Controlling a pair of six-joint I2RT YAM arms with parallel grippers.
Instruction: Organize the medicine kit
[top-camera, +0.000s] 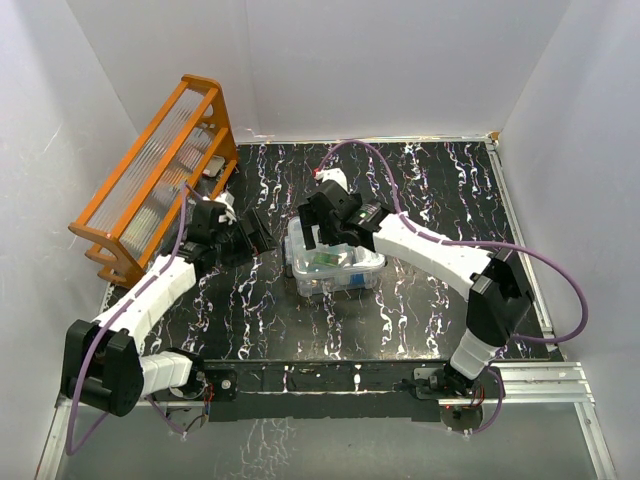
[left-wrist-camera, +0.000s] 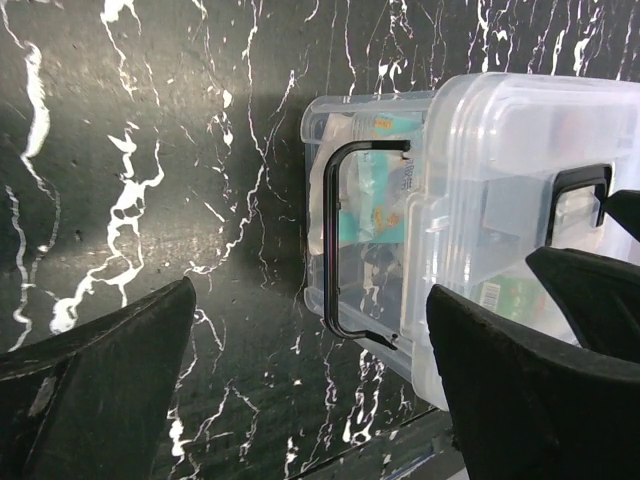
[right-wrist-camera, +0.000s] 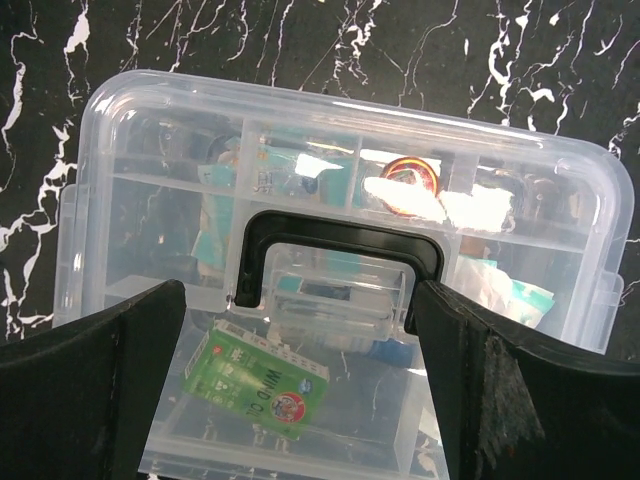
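Observation:
The medicine kit, a clear plastic box (top-camera: 335, 268), stands mid-table with its clear lid (right-wrist-camera: 340, 130) lying on it. Through the lid I see the compartmented tray (right-wrist-camera: 300, 175), a green packet (right-wrist-camera: 262, 383) and other small packets. My right gripper (right-wrist-camera: 300, 335) hovers over the lid, open, with its fingers either side of the dark handle (right-wrist-camera: 340, 238); it also shows in the top view (top-camera: 322, 230). My left gripper (left-wrist-camera: 310, 385) is open and empty, low over the table just left of the box (left-wrist-camera: 370, 230), near a thin dark bail (left-wrist-camera: 332, 250).
An orange wooden rack (top-camera: 160, 180) with ribbed clear panels stands at the back left by the white wall. The black marbled table (top-camera: 440, 180) has a metal rail along its right edge (top-camera: 520, 240) and front.

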